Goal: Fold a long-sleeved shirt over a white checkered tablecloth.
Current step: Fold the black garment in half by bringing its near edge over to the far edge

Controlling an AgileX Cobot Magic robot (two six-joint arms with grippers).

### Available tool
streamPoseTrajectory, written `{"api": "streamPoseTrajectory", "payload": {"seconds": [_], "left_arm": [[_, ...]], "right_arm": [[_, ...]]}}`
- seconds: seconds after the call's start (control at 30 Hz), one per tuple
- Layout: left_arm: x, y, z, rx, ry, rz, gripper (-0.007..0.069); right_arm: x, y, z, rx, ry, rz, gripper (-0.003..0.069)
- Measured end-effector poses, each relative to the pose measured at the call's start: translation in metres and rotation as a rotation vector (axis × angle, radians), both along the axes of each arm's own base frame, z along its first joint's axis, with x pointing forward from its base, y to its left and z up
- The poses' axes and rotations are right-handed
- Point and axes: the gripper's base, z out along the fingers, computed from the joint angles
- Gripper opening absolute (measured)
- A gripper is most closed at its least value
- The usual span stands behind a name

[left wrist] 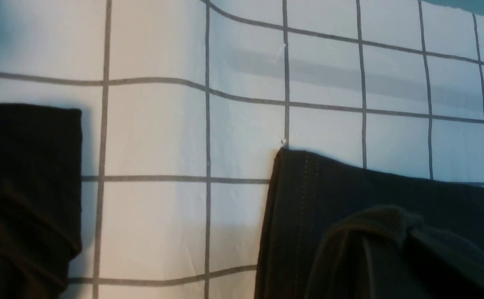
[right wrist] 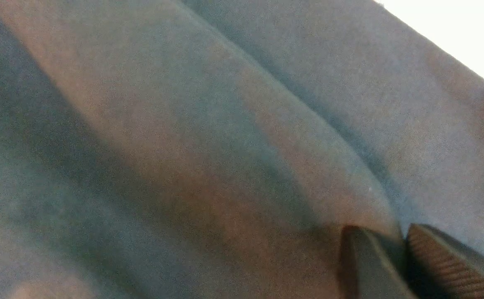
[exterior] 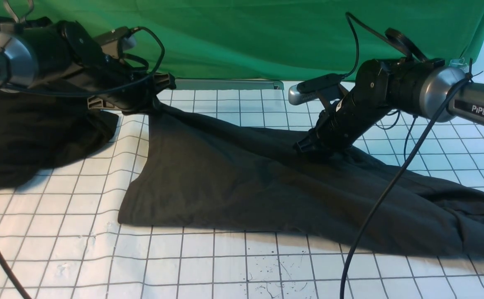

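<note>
- The long-sleeved shirt (exterior: pixel 242 178) lay on the white checkered tablecloth (exterior: pixel 225 265), right of the middle of the table. Its long axis ran on a slant from the far left to the near right.
- Its far-left corner rose into a peak off the cloth. The near edge lay flat and straight across the squares, and the right end ran out of the front view in soft folds.
- The left gripper (exterior: pixel 155 94) hung at that raised corner, closed tight. Cloth climbed straight up to it, so it had the shirt pinched.
- From the left wrist, a stitched hem (left wrist: pixel 308 216) of the shirt lay over the tablecloth (left wrist: pixel 155 124), with a bunched fold beside it. The fingers themselves showed dark there.
- The right gripper (exterior: pixel 308 147) pointed down into the middle of the shirt, at its far edge.
- From the right wrist, the two ribbed fingertips (right wrist: pixel 445 257) stood almost together, and a ridge of the shirt (right wrist: pixel 184 145) ran into the narrow gap between them, nipped there.
- Count: one shirt, one tablecloth, two arms, one green backdrop (exterior: pixel 246 37) behind the table, and one other black garment (exterior: pixel 30 137).
- That black garment sat in a shapeless heap at the far left under the left arm, just beside the shirt's raised corner.
</note>
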Motion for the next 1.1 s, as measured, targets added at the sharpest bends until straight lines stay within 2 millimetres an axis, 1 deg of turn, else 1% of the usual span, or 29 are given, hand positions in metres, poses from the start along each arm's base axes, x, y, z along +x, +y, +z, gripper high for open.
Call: {"api": "streamPoseTrajectory", "payload": {"seconds": [0.17,0.2,0.27,0.37,0.47,0.5,0.57,0.6,0.63,0.67,0.73,0.77,0.8,0.83,0.87,1.0,1.03,1.07,1.1], "left_arm": [[0.0,0.0,0.0,0.003,0.001,-0.001,0.0015],[0.0,0.0,0.0,0.006,0.001,-0.003,0.0015],[0.0,0.0,0.0,0.005,0.003,-0.004,0.0015],[-0.001,0.0,0.0,0.004,0.006,-0.004,0.0015],[-0.001,-0.001,0.003,-0.01,0.023,-0.012,0.0015],[0.0,-0.003,0.01,-0.024,0.034,-0.025,0.0015],[0.001,-0.004,0.015,-0.028,0.035,-0.033,0.0015],[0.003,-0.006,0.025,-0.038,0.029,-0.045,0.0015],[0.003,-0.006,0.027,-0.04,0.027,-0.048,0.0015],[0.006,-0.007,0.04,-0.046,0.007,-0.06,0.0015],[0.009,-0.008,0.057,-0.051,-0.021,-0.074,0.0015],[0.011,-0.009,0.064,-0.053,-0.037,-0.078,0.0015],[0.011,-0.009,0.065,-0.053,-0.041,-0.078,0.0015],[0.012,-0.009,0.072,-0.054,-0.06,-0.08,0.0015],[0.013,-0.009,0.075,-0.055,-0.068,-0.081,0.0015],[0.016,-0.01,0.068,-0.055,-0.05,-0.083,0.0015],[0.02,-0.01,0.053,-0.058,-0.017,-0.076,0.0015],[0.021,-0.01,0.052,-0.059,-0.013,-0.075,0.0015],[0.024,-0.01,0.039,-0.061,0.013,-0.068,0.0015]], "right_arm": [[0.0,0.0,0.0,0.006,0.0,-0.011,0.008],[0.0,0.0,0.0,0.007,-0.001,-0.011,0.0037],[0.0,0.0,0.0,0.009,-0.001,-0.014,0.0011],[0.001,0.0,0.001,0.008,0.001,-0.012,0.0006],[0.003,0.002,0.009,0.011,-0.003,-0.008,0.0006],[0.005,0.003,0.016,0.016,-0.014,-0.004,0.0006],[0.007,0.003,0.022,0.02,-0.021,-0.002,0.0006],[0.009,0.003,0.033,0.026,-0.035,0.0,0.0006],[0.01,0.003,0.035,0.027,-0.037,-0.001,0.0006],[0.013,0.001,0.044,0.033,-0.048,-0.004,0.0006],[0.019,-0.003,0.055,0.045,-0.075,-0.021,0.0006],[0.021,-0.005,0.057,0.049,-0.082,-0.03,0.0006],[0.021,-0.005,0.058,0.051,-0.086,-0.033,0.0006],[0.023,-0.007,0.061,0.056,-0.097,-0.041,0.0006],[0.024,-0.008,0.062,0.056,-0.104,-0.045,0.0006],[0.026,-0.01,0.06,0.048,-0.111,-0.047,0.0006],[0.028,-0.009,0.054,0.04,-0.107,-0.046,0.0006],[0.029,-0.009,0.052,0.04,-0.106,-0.046,0.0006],[0.031,-0.009,0.045,0.029,-0.108,-0.046,0.0006]]}}
